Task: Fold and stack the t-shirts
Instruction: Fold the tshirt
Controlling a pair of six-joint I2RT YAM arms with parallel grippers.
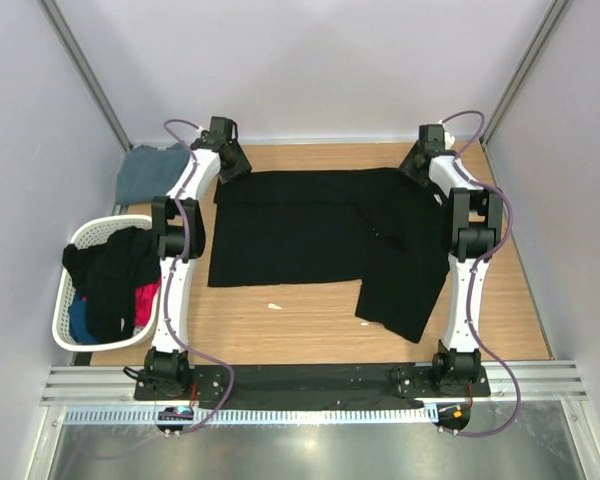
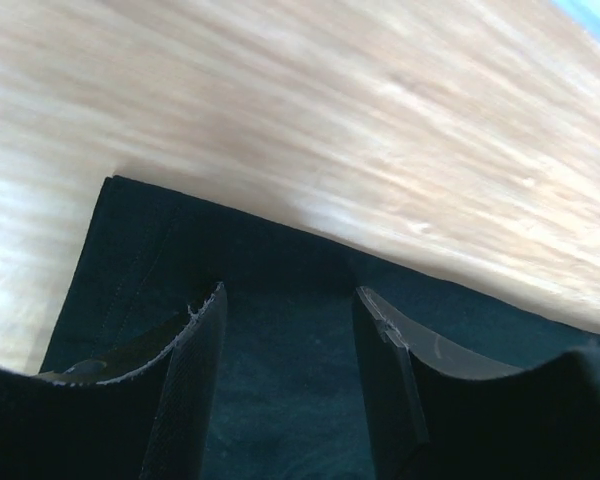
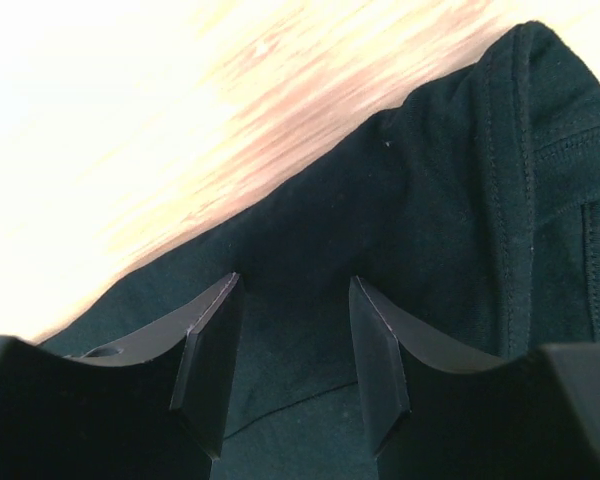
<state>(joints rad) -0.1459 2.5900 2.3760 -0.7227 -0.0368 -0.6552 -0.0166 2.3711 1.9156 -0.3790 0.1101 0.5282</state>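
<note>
While the black t-shirt (image 1: 290, 235) lies spread flat on the wooden table (image 1: 300, 325), both arms reach to its far edge, one at each end. The left gripper (image 2: 290, 300) hangs low over the shirt's far-left corner with its jaws parted halfway. Dark cloth shows in the gap between the fingers (image 2: 195, 370), and nothing is pinched. The right gripper (image 3: 292, 285) is likewise spread apart above the far-right part of the shirt, close to a stitched hem, and it has hold of nothing. Whether either gripper's fingertips touch the fabric cannot be told. In the top view the shirt's main body forms a broad rectangle in the middle of the table, and a long panel on its right side slants toward the near edge. The grey-blue t-shirt (image 1: 145, 175) sits folded in the far-left corner, apart from the black one and just beyond the left arm. A white laundry basket (image 1: 92, 230) stands at the left, holding dark, red and blue clothes (image 1: 115, 280). A small pale scrap (image 1: 275, 306) lies on the bare wood near the shirt's near edge.
</note>
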